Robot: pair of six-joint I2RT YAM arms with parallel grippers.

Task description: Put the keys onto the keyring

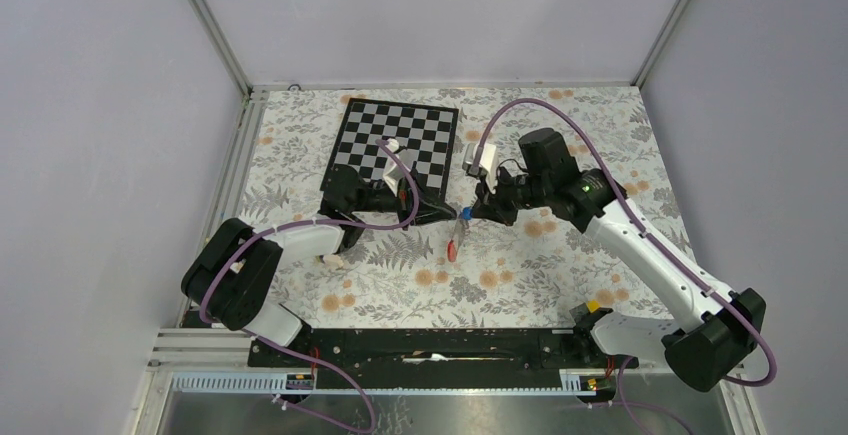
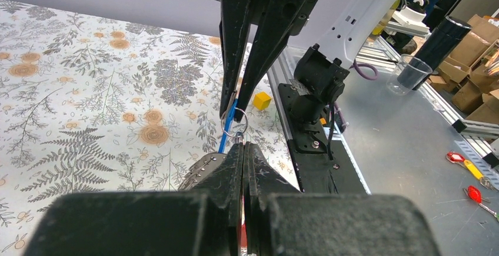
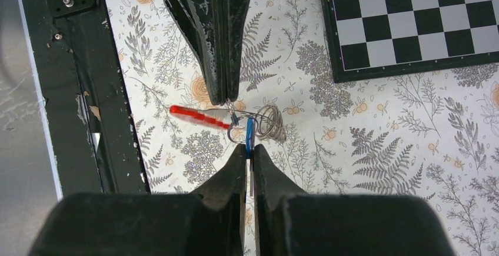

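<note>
Right gripper (image 3: 248, 148) pinches keys (image 3: 249, 130); left gripper (image 3: 226, 100), at 12 o'clock from it, pinches keyring (image 3: 195, 114), red end trailing toward 9 o'clock.

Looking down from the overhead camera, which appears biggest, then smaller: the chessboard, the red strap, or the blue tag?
1. chessboard, largest by far
2. red strap
3. blue tag, smallest; the grippers partly hide it, so its place against the strap is less sure.

Enclosure: plain pale-grey walls (image 1: 100, 105) on 3 sides, alu corner posts (image 1: 210, 20). Table covered w/ floral cloth (image 1: 560, 285), grey ferns + orange blooms. Chessboard (image 1: 420, 130) at far centre. Black rail (image 1: 500, 345) along near edge. Beyond rail, grey metal bench (image 2: 400, 150): clear cup (image 2: 425, 72), cardboard boxes (image 2: 476, 38), red-handled tools (image 2: 473, 194). Light even, shadows soft.
</note>
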